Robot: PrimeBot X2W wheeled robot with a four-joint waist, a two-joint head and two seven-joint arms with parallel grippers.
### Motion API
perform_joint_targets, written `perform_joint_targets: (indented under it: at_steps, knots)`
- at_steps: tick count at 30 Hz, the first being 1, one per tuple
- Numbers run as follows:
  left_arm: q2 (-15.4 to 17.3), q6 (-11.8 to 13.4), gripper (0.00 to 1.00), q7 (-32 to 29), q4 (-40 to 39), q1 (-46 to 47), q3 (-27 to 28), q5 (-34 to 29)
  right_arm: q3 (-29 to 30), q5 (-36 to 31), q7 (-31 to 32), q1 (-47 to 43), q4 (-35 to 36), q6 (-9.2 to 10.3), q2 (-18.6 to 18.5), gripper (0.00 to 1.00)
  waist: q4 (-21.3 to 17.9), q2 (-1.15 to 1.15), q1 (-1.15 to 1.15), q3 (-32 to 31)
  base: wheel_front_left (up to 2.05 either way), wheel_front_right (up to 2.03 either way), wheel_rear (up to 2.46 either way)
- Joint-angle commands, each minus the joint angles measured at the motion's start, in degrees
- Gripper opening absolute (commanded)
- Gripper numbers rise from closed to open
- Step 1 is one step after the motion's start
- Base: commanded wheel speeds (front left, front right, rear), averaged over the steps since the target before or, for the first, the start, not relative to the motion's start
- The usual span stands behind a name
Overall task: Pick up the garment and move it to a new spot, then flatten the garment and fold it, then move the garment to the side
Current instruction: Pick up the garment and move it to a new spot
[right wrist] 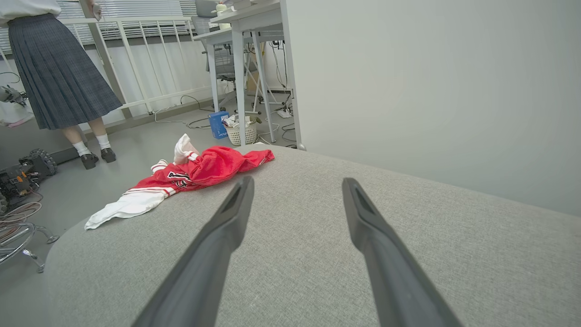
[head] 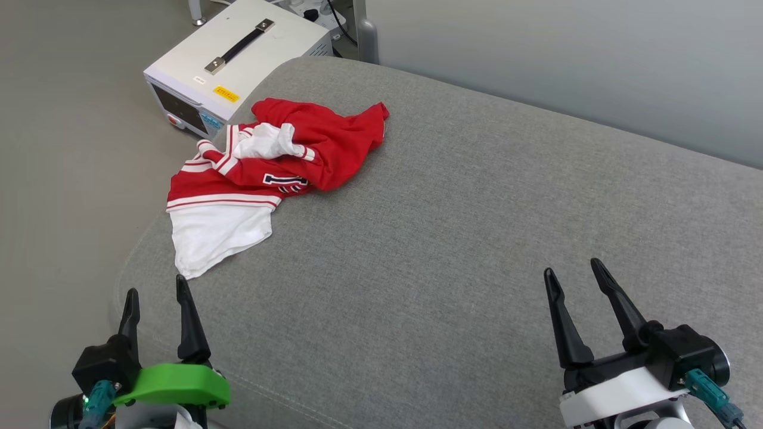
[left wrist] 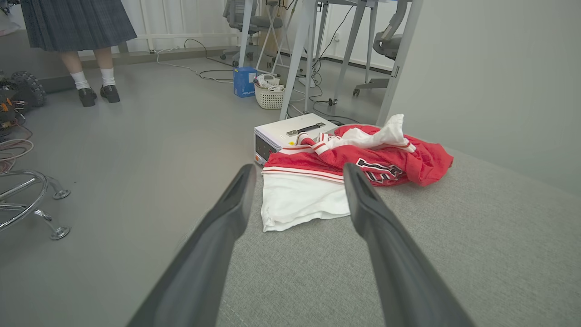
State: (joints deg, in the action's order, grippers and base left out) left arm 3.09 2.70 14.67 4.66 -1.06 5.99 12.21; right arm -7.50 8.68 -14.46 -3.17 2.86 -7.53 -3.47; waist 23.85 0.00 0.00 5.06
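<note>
The garment (head: 271,170), a red T-shirt with white sleeves and striped trim, lies crumpled at the far left edge of the grey cushioned surface (head: 465,238). One white sleeve spreads toward me and part of the black lettering shows. My left gripper (head: 156,295) stands open at the near left corner, just short of that white sleeve. My right gripper (head: 575,273) is open at the near right, far from the shirt. The left wrist view has the garment (left wrist: 363,163) straight ahead between the fingers; in the right wrist view the garment (right wrist: 199,172) lies ahead to the left.
A white box-shaped device (head: 235,59) with a black handle stands on the floor just beyond the shirt. A person (right wrist: 59,81) in a dark skirt stands further off. Desk legs, cables, a basket (left wrist: 269,96) and a chrome chair base (left wrist: 27,204) are on the floor. A grey wall (head: 566,53) runs behind.
</note>
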Motion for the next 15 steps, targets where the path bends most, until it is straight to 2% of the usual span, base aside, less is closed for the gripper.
perform_joint_targets:
  at_steps: [1,6,11,15]
  knots:
    - [-0.2,-0.9,1.0,0.3,0.2,1.5,0.5,0.2,-0.1,0.2,-0.5,0.9,0.2,0.04,-0.3,1.0,0.0,0.0,0.0,0.5,0.0,0.0,0.0]
    - [-0.2,-4.7,1.0,0.3,0.7,7.3,2.4,-0.7,-0.3,0.1,-0.5,2.0,0.8,0.04,-1.3,1.0,-1.3,0.0,0.0,2.7,0.0,0.0,0.0]
    - [4.5,-8.2,1.0,0.3,4.7,18.7,4.0,0.1,-0.5,-0.2,-0.5,4.8,1.8,0.04,-3.2,1.0,-3.6,0.0,0.0,7.4,0.0,0.0,0.0]
    - [9.5,-9.4,1.0,0.3,8.5,29.0,3.1,0.2,-0.5,-0.4,-0.5,7.1,2.8,0.04,-4.8,1.0,-5.5,0.0,0.0,11.5,0.0,0.0,0.0]
